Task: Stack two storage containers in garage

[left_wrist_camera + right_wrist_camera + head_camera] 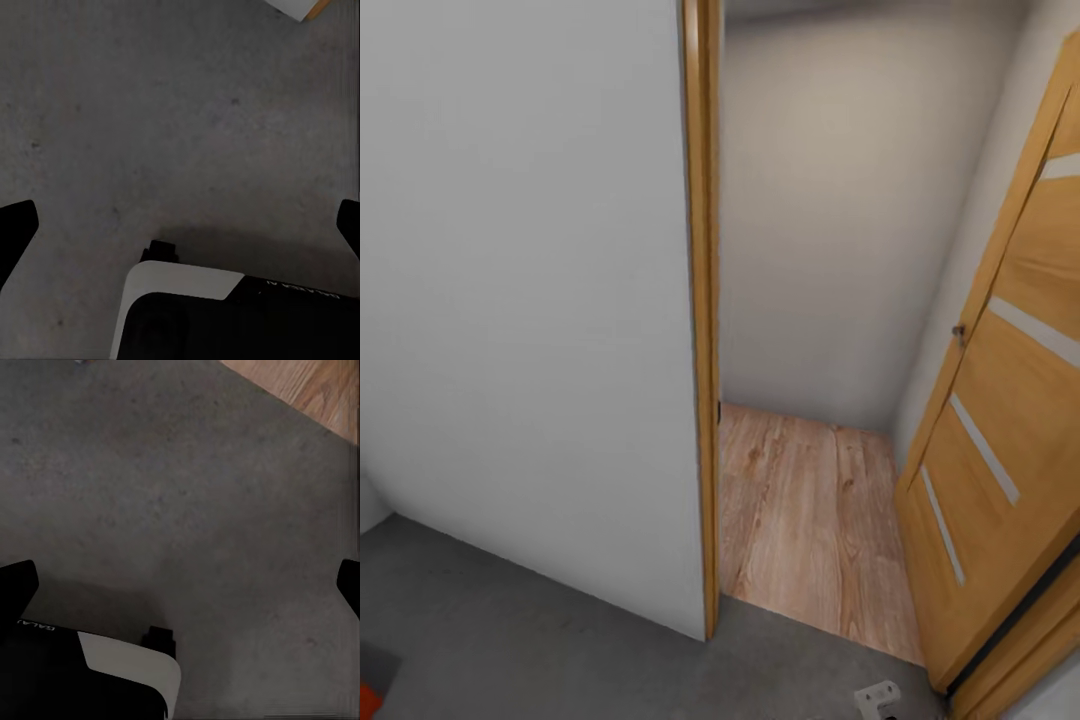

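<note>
Robot faces a white wall (520, 300) and an open wooden door (1010, 420), standing on the concrete floor (560, 640) with wood-plank flooring (810, 510) past the doorway. Left end effector (180, 225) and right end effector (180, 585) both spread wide, holding nothing, over bare concrete. An orange-red corner, possibly a storage container (368, 698), sits on the floor at the head view's lower left edge.

Grey concrete floor (560, 640) meets wood-plank flooring (810, 520) at doorway.
</note>
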Motion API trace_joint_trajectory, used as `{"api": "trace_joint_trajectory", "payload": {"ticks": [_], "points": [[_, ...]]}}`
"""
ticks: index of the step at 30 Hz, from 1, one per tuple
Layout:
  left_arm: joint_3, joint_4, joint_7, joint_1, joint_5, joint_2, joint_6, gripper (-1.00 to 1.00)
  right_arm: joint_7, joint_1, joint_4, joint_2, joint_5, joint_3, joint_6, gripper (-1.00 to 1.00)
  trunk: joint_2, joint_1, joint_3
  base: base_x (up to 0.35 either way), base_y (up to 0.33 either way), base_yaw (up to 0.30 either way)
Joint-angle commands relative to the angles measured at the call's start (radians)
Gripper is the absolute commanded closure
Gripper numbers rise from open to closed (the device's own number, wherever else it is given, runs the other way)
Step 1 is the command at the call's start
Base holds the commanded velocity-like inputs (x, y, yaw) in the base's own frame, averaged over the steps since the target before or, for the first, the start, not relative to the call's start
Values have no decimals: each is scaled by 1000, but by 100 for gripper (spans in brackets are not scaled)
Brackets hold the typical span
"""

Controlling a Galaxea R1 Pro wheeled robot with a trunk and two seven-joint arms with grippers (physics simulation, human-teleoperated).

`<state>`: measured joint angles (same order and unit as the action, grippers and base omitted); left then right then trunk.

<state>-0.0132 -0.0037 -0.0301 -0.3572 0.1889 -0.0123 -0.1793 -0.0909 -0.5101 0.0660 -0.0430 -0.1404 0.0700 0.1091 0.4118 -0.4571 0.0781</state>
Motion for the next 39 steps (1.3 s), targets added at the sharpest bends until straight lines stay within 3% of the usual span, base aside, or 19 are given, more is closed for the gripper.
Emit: {"api": "trace_joint_trajectory", "payload": {"ticks": [1, 31, 39], "points": [[-1, 1, -1, -1, 4, 0, -3, -100, -1, -2, 5, 0, -2, 7, 7, -100, 2, -1, 2, 0, 0, -278], [-1, 1, -1, 0, 4, 0, -3, -100, -1, -2, 5, 0, -2, 7, 8, -100, 2, -1, 2, 0, 0, -278], [-1, 1, -1, 0, 4, 0, -3, -100, -3, -2, 5, 1, -2, 7, 7, -100, 2, -1, 0, 0, 0, -144]]}}
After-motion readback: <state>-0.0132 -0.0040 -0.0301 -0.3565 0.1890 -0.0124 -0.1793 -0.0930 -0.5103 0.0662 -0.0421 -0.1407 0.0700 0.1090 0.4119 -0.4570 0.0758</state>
